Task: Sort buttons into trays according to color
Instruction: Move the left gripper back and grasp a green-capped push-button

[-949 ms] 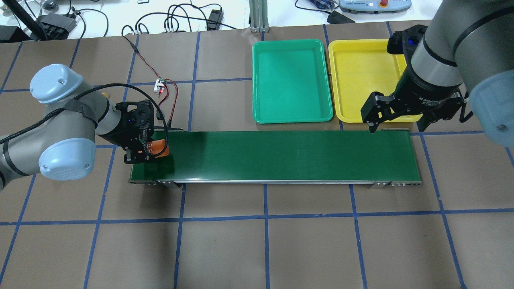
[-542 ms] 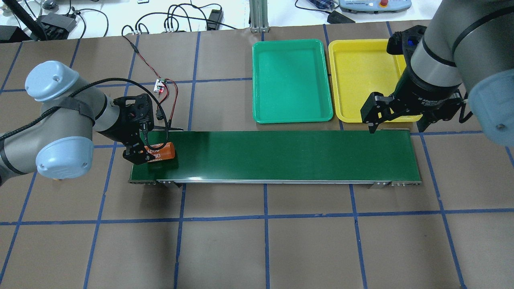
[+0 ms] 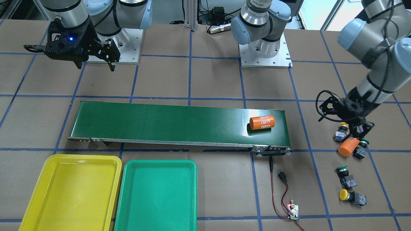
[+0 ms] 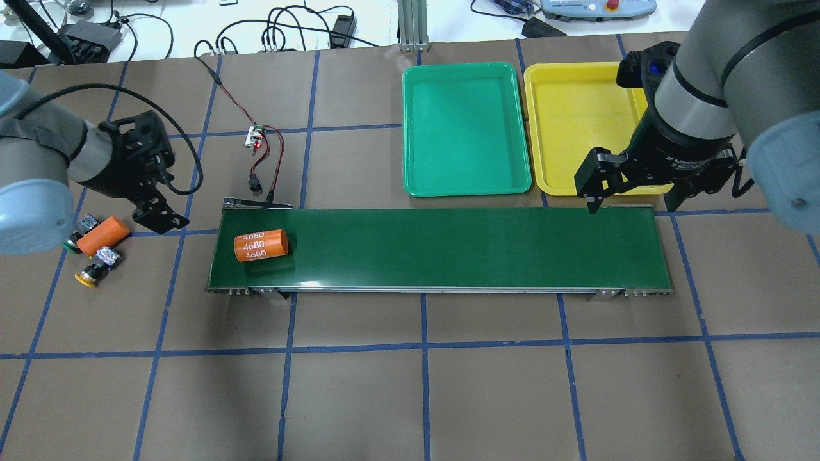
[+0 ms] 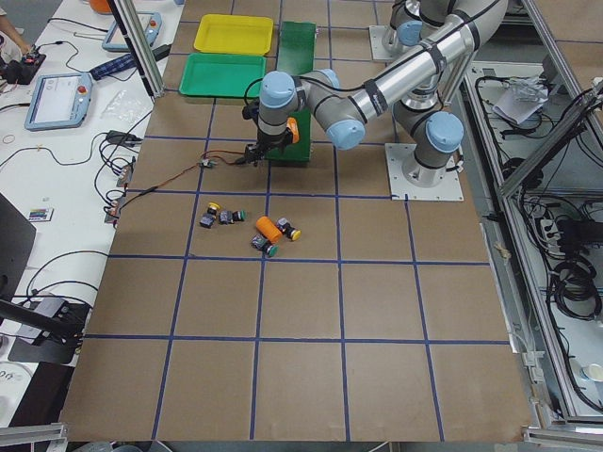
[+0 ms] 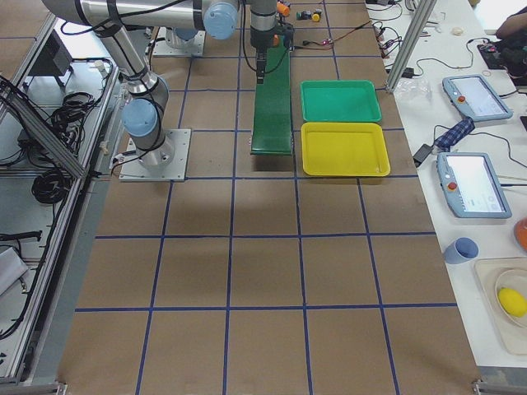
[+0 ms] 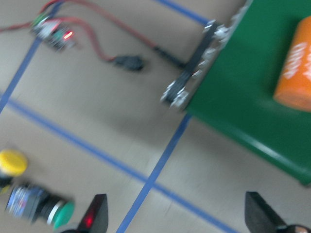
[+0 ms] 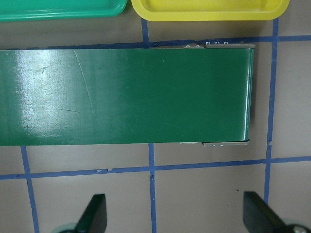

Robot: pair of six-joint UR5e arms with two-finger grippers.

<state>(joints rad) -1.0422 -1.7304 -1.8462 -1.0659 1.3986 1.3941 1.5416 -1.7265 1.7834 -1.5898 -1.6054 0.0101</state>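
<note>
My left pincer [image 7: 177,216] hangs spread, empty, off the belt [image 4: 448,246] end, probably lining up on the buttons [image 3: 345,175] loose on the table [image 4: 448,384]. Right pincer [image 8: 177,216], spread, hovers by the empty trays [image 3: 69,192].

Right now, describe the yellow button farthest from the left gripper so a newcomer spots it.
Follow the conveyor belt to the end carrying the orange 4680 cylinder, then step onto the brown table. There, it is the yellow-capped button farthest from the robot; the other yellow one lies by the left gripper.

Left hand [image 4: 161,216] withdrawn off belt [image 4: 448,246], orange cylinder [image 4: 260,245] released
</note>
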